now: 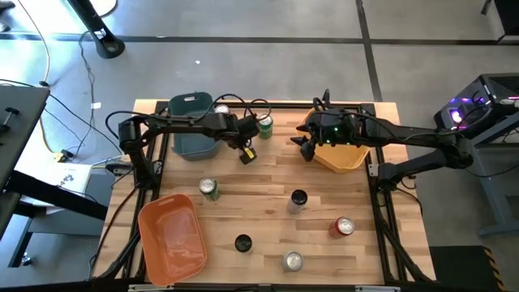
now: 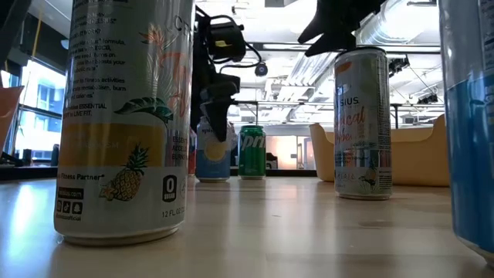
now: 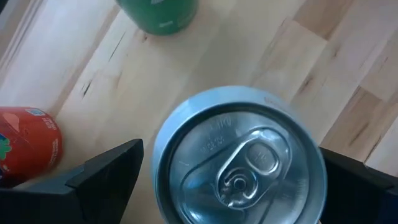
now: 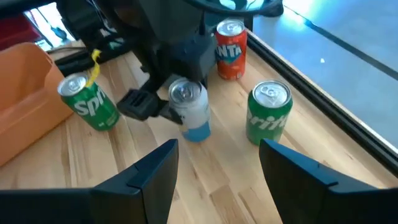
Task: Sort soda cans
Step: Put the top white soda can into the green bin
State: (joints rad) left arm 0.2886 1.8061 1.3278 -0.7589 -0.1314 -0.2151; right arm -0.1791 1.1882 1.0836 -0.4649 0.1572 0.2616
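Silver can (image 4: 189, 109) stands upright at upper centre of the high view, framed by the left gripper (image 4: 146, 104), whose fingers are spread to either side of it without visible contact. Just beside it stand a green can (image 1: 264, 124) and a red can (image 4: 231, 50) near the table's (image 1: 268, 182) top edge. The right gripper (image 1: 304, 146), fingers spread and empty, hovers right of centre before the yellow bin (image 1: 345, 156). Open wood lies between the grippers. Lower frame: a second green can (image 1: 209, 189), two white cans with black tops (image 1: 298, 198) (image 1: 242, 242), a red can (image 1: 344, 226) and a silver can (image 1: 293, 261). The orange bin (image 1: 172, 234) sits on the table at lower left; the teal bin (image 1: 193, 126) sits upper left.
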